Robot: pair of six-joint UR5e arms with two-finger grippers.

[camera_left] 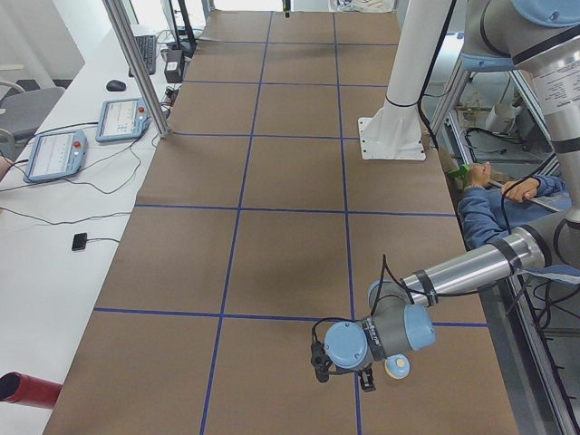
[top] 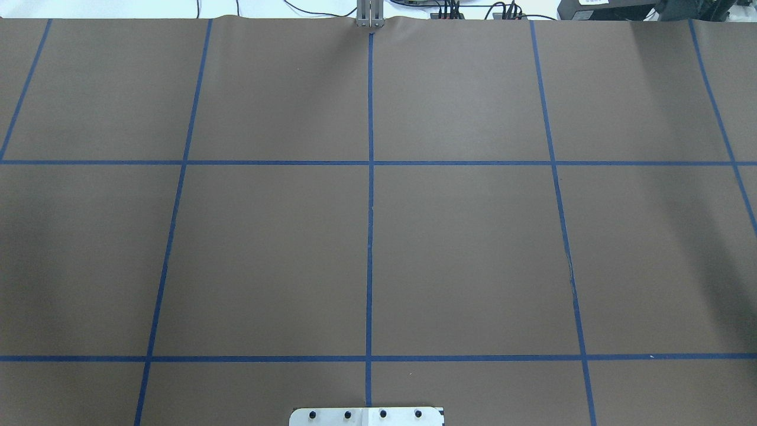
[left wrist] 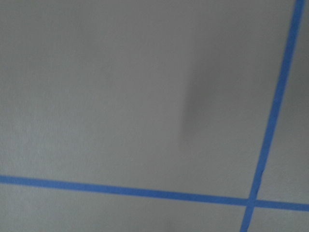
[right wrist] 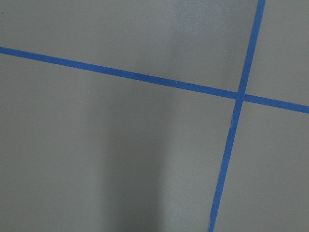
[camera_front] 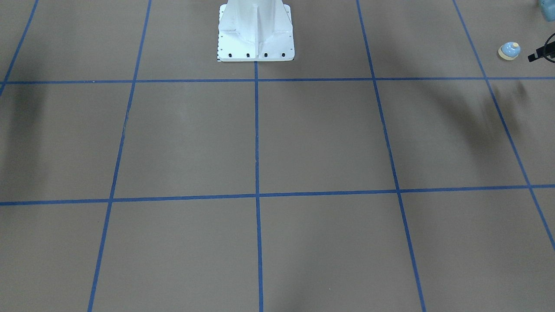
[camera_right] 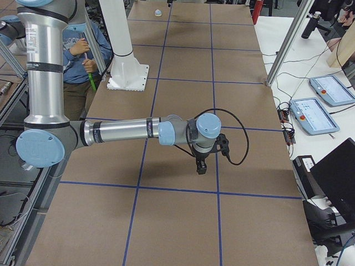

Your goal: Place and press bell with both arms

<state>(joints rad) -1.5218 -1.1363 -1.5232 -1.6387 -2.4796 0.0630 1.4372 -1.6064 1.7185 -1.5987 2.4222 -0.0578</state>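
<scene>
The small light-blue bell (camera_front: pixel 509 51) with a cream button and base stands on the brown table near the robot's left end. It also shows in the exterior left view (camera_left: pixel 396 366) and far off in the exterior right view (camera_right: pixel 157 12). My left gripper (camera_left: pixel 367 381) hangs low beside the bell, apart from it. Only a black piece of it (camera_front: pixel 540 53) reaches the front view's right edge, but it is open. My right gripper (camera_right: pixel 201 168) points down above the table's right part. It shows only in that side view, and it is open. Both wrist views show only brown paper and blue tape.
The white pedestal (camera_front: pixel 256 34) stands at the robot's side of the table. A seated person in blue (camera_left: pixel 507 213) is behind the table edge. Teach pendants (camera_left: pixel 54 154) and cables lie on the white bench. A red cylinder (camera_left: pixel 23 388) lies at that bench's near end.
</scene>
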